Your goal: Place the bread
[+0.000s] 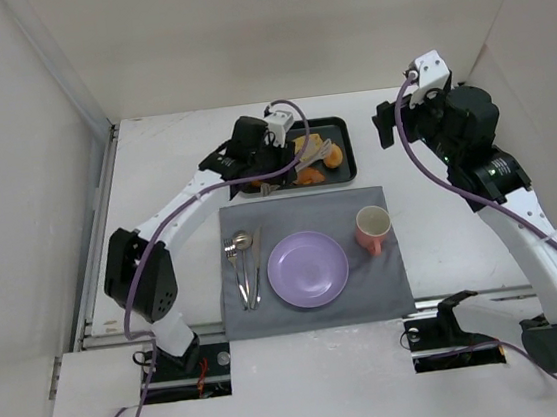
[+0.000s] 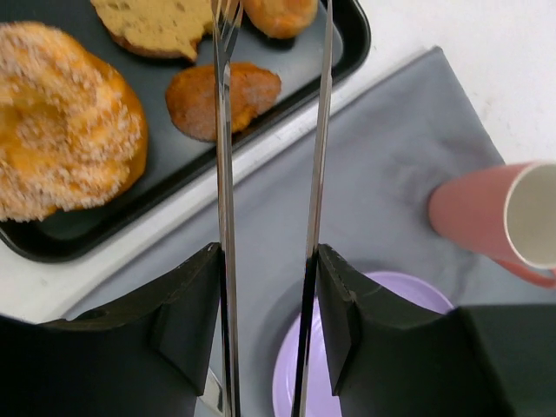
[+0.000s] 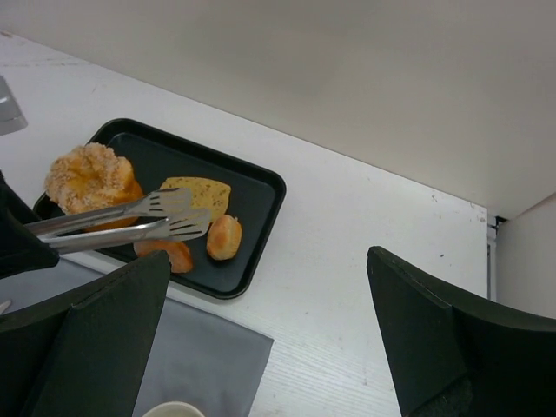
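In the top view the left wrist covers its own claw and the left half of the tray (image 1: pixel 338 129), so the pastry is barely seen there. In the left wrist view the top edge cuts off most of the bun (image 2: pixel 280 12) and part of the slice (image 2: pixel 156 26). The pastry (image 2: pixel 61 122) runs off the left edge, and the cup (image 2: pixel 486 217) and plate (image 2: pixel 408 295) are only partly in frame. One blade of the tongs (image 2: pixel 225 174) leaves that picture at the top, so its tip cannot be seen there. The flat orange-brown piece (image 2: pixel 221 100) in the tray is hard to name.

The left arm stretches forward from its base past the far left corner of the mat (image 1: pixel 388 287), with its wrist over the tray. The left claw (image 2: pixel 268 295) is clamped on the tongs, one finger against each blade, and the blades stand slightly apart.

In the right wrist view the tong tips lie by the edge of the slice. The bun sits in the tray just beside the lower tip, not between the tips, and next to the flat piece.

The right arm is raised and folded at the right side of the worktop (image 1: pixel 153 162), well apart from the tray, with its wrist turned toward it. The right claw (image 3: pixel 268 261) holds nothing, and its fingers are spread wide.
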